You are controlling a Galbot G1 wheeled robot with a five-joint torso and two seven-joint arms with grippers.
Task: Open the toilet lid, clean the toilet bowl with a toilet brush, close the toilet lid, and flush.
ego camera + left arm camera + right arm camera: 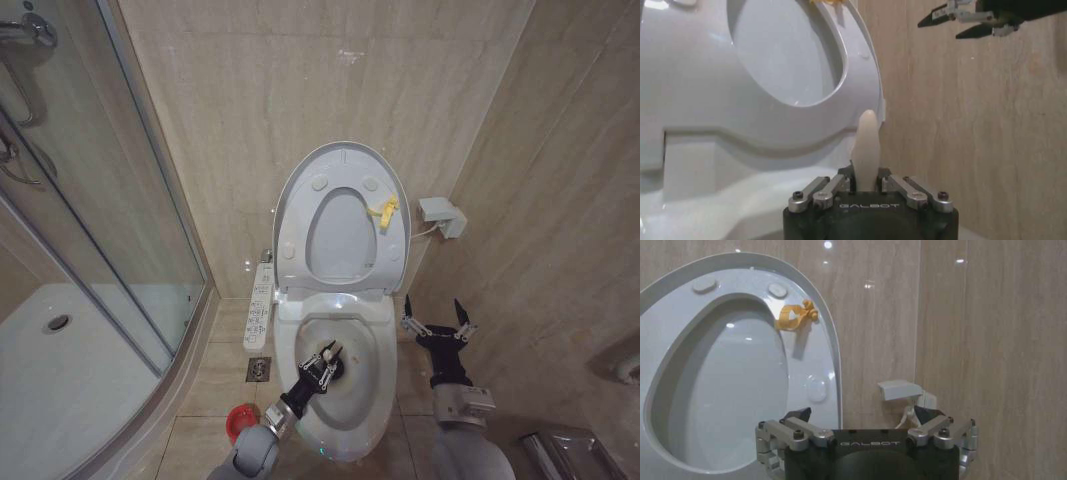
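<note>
2 arms reach over a white toilet set against beige tiled walls, with a glass shower enclosure (90,200) on the robot's left. The toilet lid (342,215) stands raised against the back wall with the seat ring lifted against it; 4 round bumpers and a yellow loop tag (383,212) show on the upturned face. Below it the toilet bowl (352,345) lies open, its inside stained yellowish, and a button panel (259,305) juts from its left side. The left gripper (326,364) hangs inside the bowl, its fingers pinched on the white handle of the toilet brush (867,150); the bristle head is hidden behind the fingers and cannot be made out. The right gripper (437,322) hovers beside the bowl's right rim, holding nothing, fingers spread wide. A red cup holder (240,420) sits on the floor left of the bowl, partly covered by the left arm. A small white wall box (442,215) is mounted right of the lid
</note>
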